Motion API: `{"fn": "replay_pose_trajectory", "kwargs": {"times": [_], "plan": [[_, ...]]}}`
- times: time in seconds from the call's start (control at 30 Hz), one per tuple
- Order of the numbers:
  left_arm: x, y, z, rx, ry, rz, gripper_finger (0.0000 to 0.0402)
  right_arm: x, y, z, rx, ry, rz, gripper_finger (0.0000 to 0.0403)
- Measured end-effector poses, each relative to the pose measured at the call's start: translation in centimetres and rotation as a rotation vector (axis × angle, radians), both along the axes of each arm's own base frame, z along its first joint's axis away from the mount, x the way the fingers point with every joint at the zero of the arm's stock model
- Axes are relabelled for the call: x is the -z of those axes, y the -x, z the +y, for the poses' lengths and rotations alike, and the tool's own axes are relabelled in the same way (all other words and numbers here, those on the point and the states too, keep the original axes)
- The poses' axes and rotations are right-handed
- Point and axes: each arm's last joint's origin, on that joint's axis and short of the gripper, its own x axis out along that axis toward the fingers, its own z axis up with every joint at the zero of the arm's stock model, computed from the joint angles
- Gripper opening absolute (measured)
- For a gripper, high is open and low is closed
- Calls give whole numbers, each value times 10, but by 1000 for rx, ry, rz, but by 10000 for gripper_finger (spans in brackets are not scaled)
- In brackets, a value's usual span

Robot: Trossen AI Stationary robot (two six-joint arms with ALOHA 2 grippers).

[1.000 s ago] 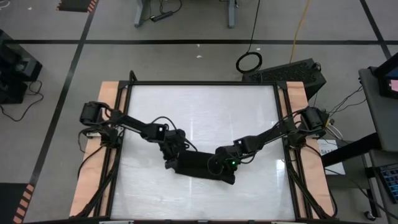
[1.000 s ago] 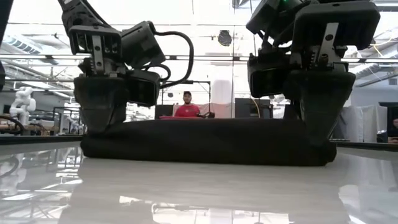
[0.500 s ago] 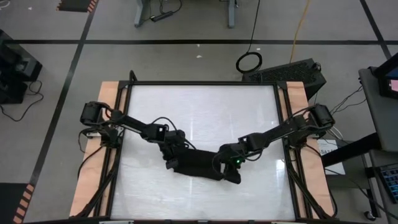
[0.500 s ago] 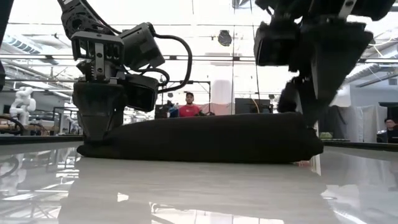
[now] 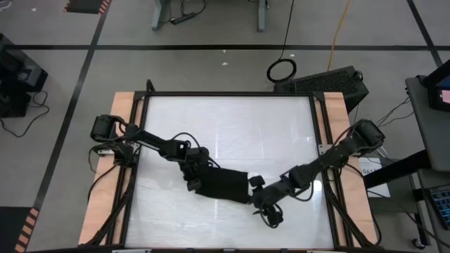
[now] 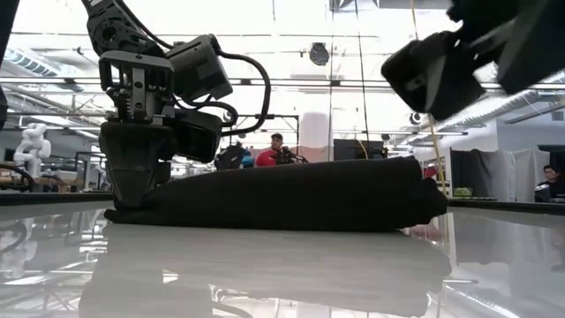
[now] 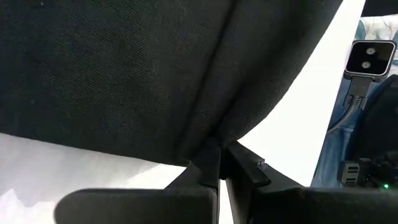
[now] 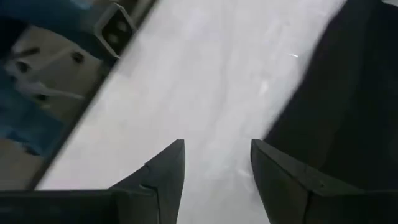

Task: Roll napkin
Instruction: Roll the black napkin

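The black napkin [image 5: 223, 185] lies on the white table as a long rolled bundle, its underside resting on the surface [image 6: 291, 196]. My left gripper [image 5: 191, 184] stands at the bundle's left end, shut on the cloth [image 6: 132, 196]. My right gripper [image 5: 270, 211] is open, clear of the napkin's right end and toward the table's near right. In the low view it hangs high above the table [image 6: 459, 62]. In the right wrist view its fingers [image 8: 217, 149] frame bare table, with the napkin [image 8: 348, 93] off to one side. My left gripper pinches a fold of the napkin at the bundle's left end [image 7: 211, 127] between its two shut fingers. The fingers come from above, pointing down. The bundle lies along the table, and cloth draws into creases toward the fingertips.
Bare white tabletop [image 5: 232, 126] stretches toward the far edge. Wooden side rails [image 5: 105, 183] and a black frame border the table. In the low view a person in red [image 6: 269, 157] sits far behind the table.
My right gripper has opened and let go of the napkin's right end. It has then risen and drawn back toward the table's near right. The freed right end has slumped into a rounder shape. The left end stays pinned under my left gripper.
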Motion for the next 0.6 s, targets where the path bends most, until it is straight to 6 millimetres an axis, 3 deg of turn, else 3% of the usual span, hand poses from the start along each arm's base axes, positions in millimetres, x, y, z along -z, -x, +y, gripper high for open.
{"fn": "replay_pose_trajectory", "kwargs": {"times": [0.37,0.6], "plan": [[0,1,0,-2,-1,13,13,11,-17,7,-17,100,-60,168],[0,1,1,-2,-1,18,13,21,-25,-1,22,160,-38,168]]}}
